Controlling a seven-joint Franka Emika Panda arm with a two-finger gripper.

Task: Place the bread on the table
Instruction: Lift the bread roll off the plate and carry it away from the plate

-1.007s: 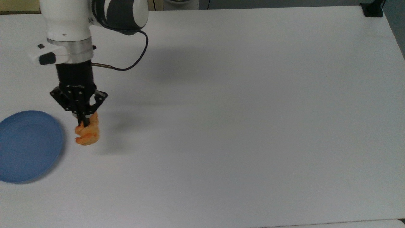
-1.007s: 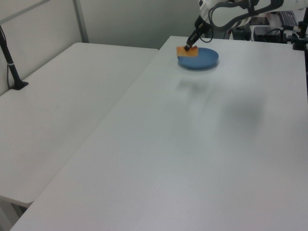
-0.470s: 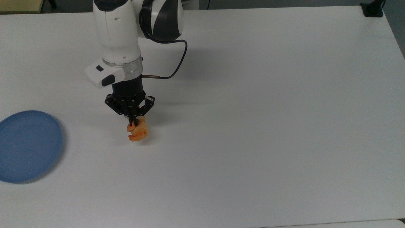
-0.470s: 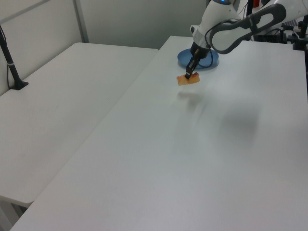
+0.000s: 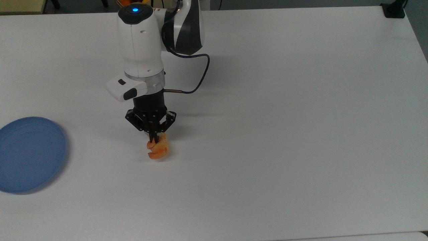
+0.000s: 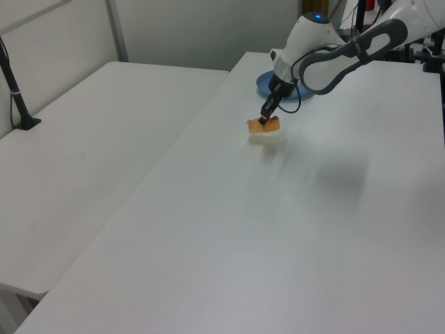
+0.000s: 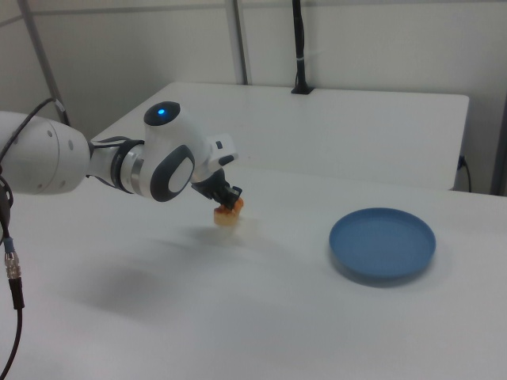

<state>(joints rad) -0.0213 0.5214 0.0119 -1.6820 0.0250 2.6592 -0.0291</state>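
Jaws downward, pinching bread (image 5: 158, 150)

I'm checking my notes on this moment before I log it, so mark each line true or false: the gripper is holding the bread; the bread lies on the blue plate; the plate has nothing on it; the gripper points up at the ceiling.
1. The gripper is holding the bread. True.
2. The bread lies on the blue plate. False: it is clear of the plate, over the bare white table, to the top view's right of the plate.
3. The plate has nothing on it. True.
4. The gripper points up at the ceiling. False: it points down toward the table.
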